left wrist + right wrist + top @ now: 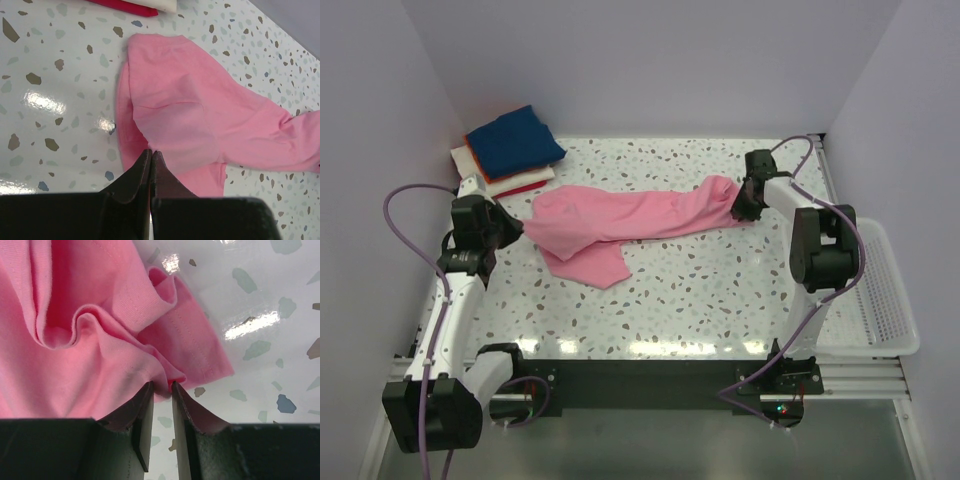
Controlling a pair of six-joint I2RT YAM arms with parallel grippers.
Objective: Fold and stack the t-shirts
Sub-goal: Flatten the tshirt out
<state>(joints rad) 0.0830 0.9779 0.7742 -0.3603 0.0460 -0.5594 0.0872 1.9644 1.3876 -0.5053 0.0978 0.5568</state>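
A pink t-shirt (620, 215) lies crumpled and stretched in a long band across the table. My right gripper (738, 208) is at its right end. In the right wrist view the gripper (162, 385) pinches a small fold of the pink cloth (100, 340) between its fingertips, with a narrow gap left behind them. My left gripper (510, 228) is at the shirt's left end. Its jaws (151, 152) are shut on the cloth, holding it raised above the table. Folded t-shirts are stacked at the back left, navy (515, 140) on top of orange, white (510, 182) and red.
A white mesh basket (885, 300) hangs off the table's right side. White walls close in the table at the left, back and right. The stack's red (125, 4) and white (167, 4) edges show at the top of the left wrist view.
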